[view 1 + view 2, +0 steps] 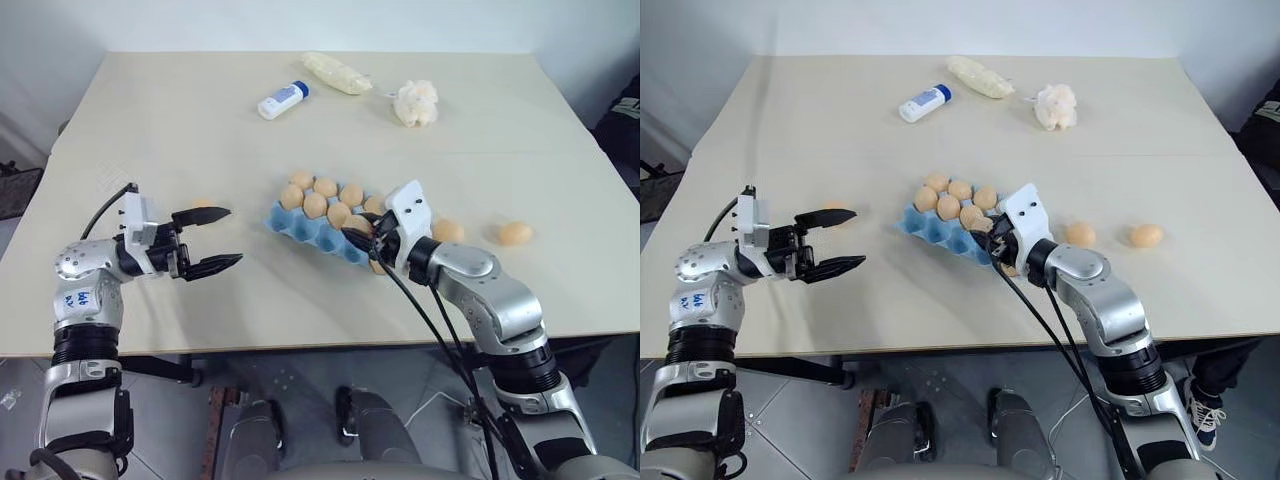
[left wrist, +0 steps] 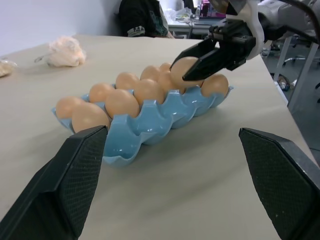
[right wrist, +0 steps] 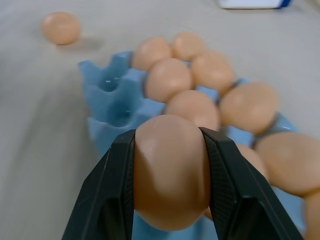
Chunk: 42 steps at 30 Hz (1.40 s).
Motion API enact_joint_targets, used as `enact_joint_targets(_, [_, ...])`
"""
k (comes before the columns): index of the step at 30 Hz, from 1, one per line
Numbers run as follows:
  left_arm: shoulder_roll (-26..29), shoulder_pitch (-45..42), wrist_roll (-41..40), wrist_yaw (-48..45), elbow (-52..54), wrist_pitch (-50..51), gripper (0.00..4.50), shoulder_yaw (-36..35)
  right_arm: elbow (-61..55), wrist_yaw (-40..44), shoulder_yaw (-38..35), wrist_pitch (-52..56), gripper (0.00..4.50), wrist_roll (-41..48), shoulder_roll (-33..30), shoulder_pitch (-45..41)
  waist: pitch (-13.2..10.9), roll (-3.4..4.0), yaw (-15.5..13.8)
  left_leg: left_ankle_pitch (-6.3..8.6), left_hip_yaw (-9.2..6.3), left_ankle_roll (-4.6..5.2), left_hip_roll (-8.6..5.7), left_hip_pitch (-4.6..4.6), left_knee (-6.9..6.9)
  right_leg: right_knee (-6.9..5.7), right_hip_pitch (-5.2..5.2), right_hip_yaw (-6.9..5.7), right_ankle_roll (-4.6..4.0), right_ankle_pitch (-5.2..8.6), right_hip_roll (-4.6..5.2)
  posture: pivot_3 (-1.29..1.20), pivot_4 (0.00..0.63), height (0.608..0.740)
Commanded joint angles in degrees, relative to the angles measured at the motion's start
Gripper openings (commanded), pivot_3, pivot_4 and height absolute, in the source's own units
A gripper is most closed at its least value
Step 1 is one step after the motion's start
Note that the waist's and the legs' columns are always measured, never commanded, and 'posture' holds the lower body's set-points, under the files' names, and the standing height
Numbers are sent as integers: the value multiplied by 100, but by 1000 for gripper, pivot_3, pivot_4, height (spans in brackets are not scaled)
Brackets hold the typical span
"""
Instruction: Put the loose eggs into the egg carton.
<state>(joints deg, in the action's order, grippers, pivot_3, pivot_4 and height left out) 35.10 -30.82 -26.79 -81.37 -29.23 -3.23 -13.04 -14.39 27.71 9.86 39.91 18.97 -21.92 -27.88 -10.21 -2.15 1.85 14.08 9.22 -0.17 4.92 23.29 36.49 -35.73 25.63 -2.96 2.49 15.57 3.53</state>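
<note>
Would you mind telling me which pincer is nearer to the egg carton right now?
The right. The right pincer holds an egg over the egg carton; the left pincer hangs open, off to the carton's left.

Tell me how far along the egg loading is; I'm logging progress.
Most cups of the egg carton already hold eggs. The right pincer grips one egg above it. Three loose eggs remain on the table, two to the right, one near the open left pincer.
</note>
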Motion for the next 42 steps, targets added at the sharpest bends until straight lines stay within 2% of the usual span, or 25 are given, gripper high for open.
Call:
enact_joint_targets(1, [104, 16, -111, -32, 132, -108, 4500, -134, -213, 159, 60, -41, 1490, 2, 16, -39, 0, 0, -1, 0, 0, 0, 0, 0, 0, 0, 0, 0, 0, 0, 1, 0, 150, 740])
enact_joint_targets(9, [99, -20, -116, -9, 107, -141, 4500, -141, -302, 153, -191, 3, 4248, -3, -157, 62, 0, 0, 2, 0, 1, -1, 0, 0, -2, 1, 0, 1, 0, 0, 0, 0, 150, 740])
enact_joint_targets(10, [99, -31, -117, -12, 99, -141, 4500, -140, -325, 159, -217, 14, 4484, 10, -187, 69, 0, 0, 0, 0, 1, -1, 0, 0, -3, 1, 0, 1, 0, 0, 0, 0, 150, 740])
enact_joint_targets(18, [42, -151, -90, -55, -11, -172, 4500, -77, -859, 357, -666, 232, 4484, 317, -526, 195, 0, 0, -3, 0, 0, -1, 0, -1, -9, 6, 0, 0, -1, 0, -1, 0, 150, 740])
enact_joint_targets(23, [17, -173, -89, -131, -98, -204, 4500, -48, -1383, 397, -1667, 507, 4484, 954, -791, 506, 0, 0, -25, 1, 0, -2, -3, 0, -14, 15, -1, 0, 0, 0, -1, 0, 150, 740])
enact_joint_targets(26, [-2, -215, -46, -211, -218, -254, 4500, -3, -1789, 603, -2525, 498, 4484, 1380, -1069, 1127, 1, -1, -46, 1, -1, -2, -4, 0, -17, 19, -2, -2, 1, -1, 0, 0, 150, 740])
enact_joint_targets(31, [-27, -408, 32, -296, -608, -401, 4500, 48, -1964, 1204, -3718, -2, 4484, 1424, -1634, 2751, 1, -2, -74, 2, -4, -1, -11, 0, -27, 33, -7, -8, 5, 1, -2, 0, 150, 740])
enact_joint_targets(36, [-84, -565, 81, -351, -909, -520, 4500, 95, -1784, 1630, -4479, -577, 4484, 1415, -1620, 3951, 1, -3, -20, 0, -5, 0, -9, -7, -21, 27, -13, -7, 11, 0, -10, 0, 150, 740])
enact_joint_targets(42, [-117, -687, 100, -428, -1114, -593, 4500, 126, -1443, 1833, -4873, -1143, 4484, 1413, -1554, 4561, 1, -3, -18, -4, -5, -2, -12, -16, -16, 24, -16, 1, 13, -1, -15, 0, 150, 740])
